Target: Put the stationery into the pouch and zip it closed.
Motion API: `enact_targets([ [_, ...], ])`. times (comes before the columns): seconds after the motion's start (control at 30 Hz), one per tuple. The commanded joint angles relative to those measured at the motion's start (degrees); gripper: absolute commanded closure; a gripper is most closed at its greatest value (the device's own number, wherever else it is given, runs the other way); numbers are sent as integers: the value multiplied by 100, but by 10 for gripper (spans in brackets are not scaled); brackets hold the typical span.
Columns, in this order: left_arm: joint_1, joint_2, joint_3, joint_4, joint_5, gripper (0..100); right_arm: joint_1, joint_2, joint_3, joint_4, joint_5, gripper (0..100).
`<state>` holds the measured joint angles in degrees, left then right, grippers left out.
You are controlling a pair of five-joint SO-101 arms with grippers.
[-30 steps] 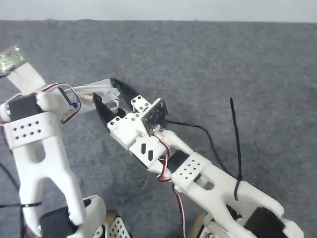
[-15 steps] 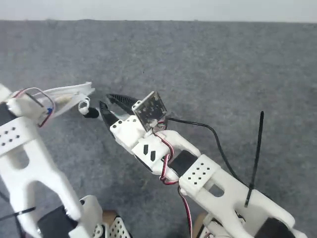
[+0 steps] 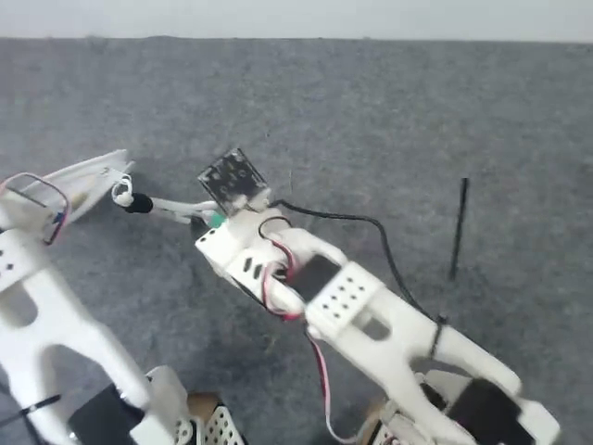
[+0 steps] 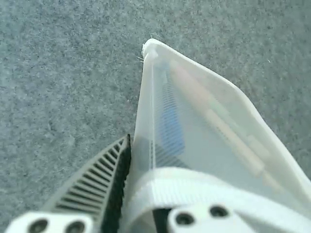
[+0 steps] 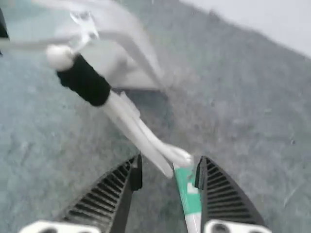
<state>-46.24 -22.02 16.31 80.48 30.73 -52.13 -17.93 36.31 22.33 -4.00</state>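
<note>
In the high view a translucent white pouch (image 3: 88, 176) is held off the grey mat at the left, with my left gripper (image 3: 65, 190) shut on it. The left wrist view shows the pouch (image 4: 204, 126) close up, pens and a blue item dim inside, clamped in my left gripper (image 4: 141, 165). From the pouch's corner runs a zipper pull (image 3: 139, 203): ring, black sleeve, white cord. My right gripper (image 3: 202, 217) is part open around its far end. In the right wrist view the zipper pull (image 5: 85, 80) stretches from the pouch (image 5: 112, 29) to a green-and-white tag (image 5: 184, 189) between my right gripper's open fingers.
The grey felt mat (image 3: 371, 111) covers the table, bare beyond the arms. A black cable (image 3: 371, 222) loops off the right arm, and a black cable tie (image 3: 458, 227) sticks up from it at the right.
The left arm has carried the pouch leftward, away from the right gripper. The right arm has moved down, and the pull cord now stretches between the two.
</note>
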Motion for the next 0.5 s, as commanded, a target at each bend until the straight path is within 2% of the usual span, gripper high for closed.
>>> enact_targets([
  [0.0, -44, -88, -374, -123, 88, 985, -31, 418, -800, 426, 35, 821],
  [0.37, -35, -88, -374, -123, 88, 984, -4, 2220, -2655, 2273, 35, 821],
  [0.47, -35, -88, -365, -123, 88, 984, -4, 2695, -3051, 2510, 35, 821],
])
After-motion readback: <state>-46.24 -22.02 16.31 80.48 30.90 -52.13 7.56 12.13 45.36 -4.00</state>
